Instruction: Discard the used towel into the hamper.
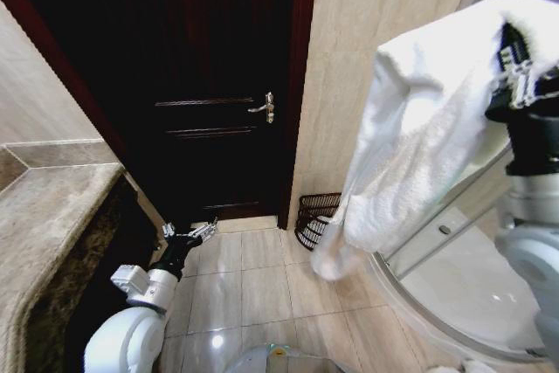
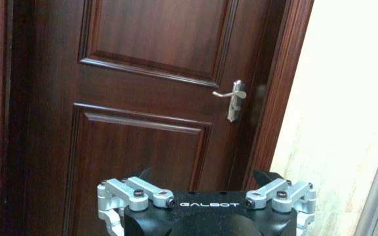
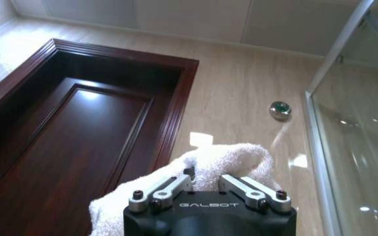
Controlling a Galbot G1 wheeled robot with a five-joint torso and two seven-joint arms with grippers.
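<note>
A white towel [image 1: 419,137] hangs high at the right in the head view, draped down from my right gripper [image 1: 517,72], which is shut on its upper end. The right wrist view shows the towel [image 3: 235,157] bunched between that gripper's [image 3: 205,178] closed-in fingers. The hamper [image 1: 316,216], a dark openwork wire basket, stands on the floor against the tiled wall beside the door frame, partly covered by the towel's hanging lower end. My left gripper [image 1: 188,233] rests low at the lower left, open and holding nothing.
A dark wooden door [image 1: 201,85] with a metal handle [image 1: 265,107] stands shut ahead. A stone counter [image 1: 48,207] runs along the left. A curved glass shower enclosure [image 1: 454,251] is at the right. Tiled floor [image 1: 253,286] lies between them.
</note>
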